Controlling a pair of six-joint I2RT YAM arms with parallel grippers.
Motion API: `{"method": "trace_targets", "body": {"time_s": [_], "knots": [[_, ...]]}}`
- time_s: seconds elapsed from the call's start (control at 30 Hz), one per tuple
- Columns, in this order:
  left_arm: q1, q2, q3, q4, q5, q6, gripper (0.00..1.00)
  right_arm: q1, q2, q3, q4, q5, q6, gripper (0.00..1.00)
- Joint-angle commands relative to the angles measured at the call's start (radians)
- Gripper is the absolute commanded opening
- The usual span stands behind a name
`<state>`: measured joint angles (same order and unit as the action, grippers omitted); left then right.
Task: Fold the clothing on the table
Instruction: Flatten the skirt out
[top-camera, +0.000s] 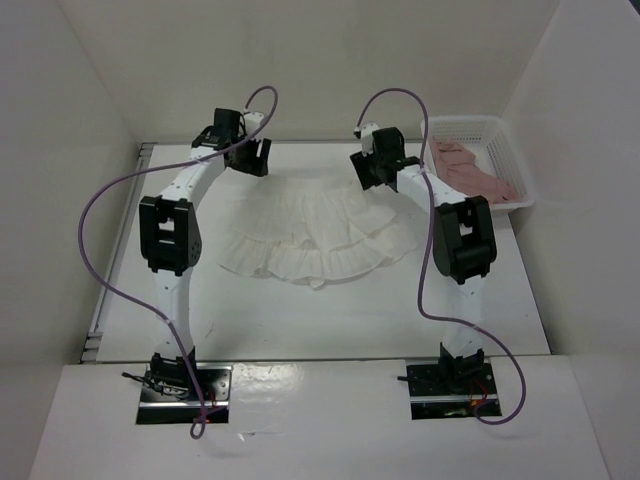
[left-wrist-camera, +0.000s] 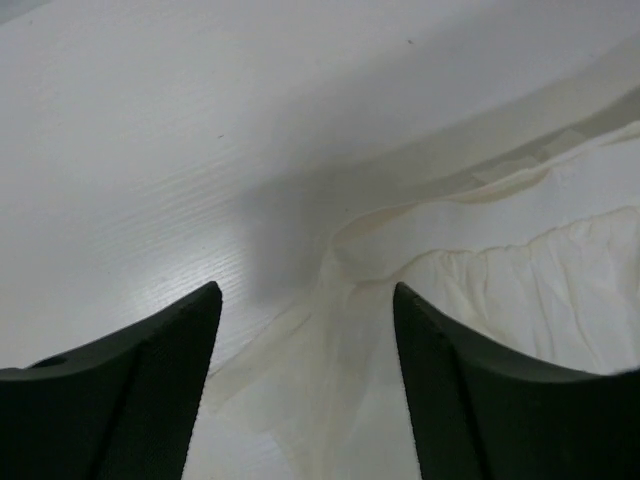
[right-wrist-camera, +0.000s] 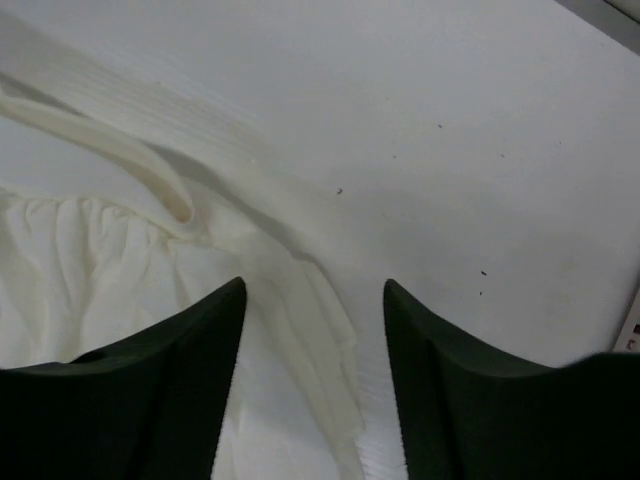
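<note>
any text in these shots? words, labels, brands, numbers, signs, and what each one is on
No text can be read in any view.
clothing: plain white, no tag or print showing.
basket and the pink garment in it: no marking visible.
left arm and right arm: black and white housings, no legible label.
table: only tiny dark specks, not writing.
</note>
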<state>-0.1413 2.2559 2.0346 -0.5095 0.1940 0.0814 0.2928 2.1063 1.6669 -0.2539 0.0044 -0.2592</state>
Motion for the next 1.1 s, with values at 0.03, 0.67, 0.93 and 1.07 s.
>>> {"method": "trace_targets", "body": {"time_s": [0.03,0.67,0.93,1.07], "knots": [[0.014,-0.005,0.045,-0.009,-0.030,-0.043,0.88,-0.015,-0.015,0.054,0.033,0.069,0.041,0.72],[0.032,-0.389,-0.212,-0.043,-0.062,-0.176,1.00,-0.044,-0.400,-0.044,-0.212,0.131,0.282,0.96],[0.032,-0.619,-0.439,-0.044,-0.030,-0.157,1.00,-0.044,-0.491,-0.118,-0.245,0.028,0.213,0.97],[0.032,-0.683,-0.499,-0.055,-0.006,-0.144,1.00,-0.044,-0.431,-0.115,-0.260,-0.027,0.204,0.97]]}}
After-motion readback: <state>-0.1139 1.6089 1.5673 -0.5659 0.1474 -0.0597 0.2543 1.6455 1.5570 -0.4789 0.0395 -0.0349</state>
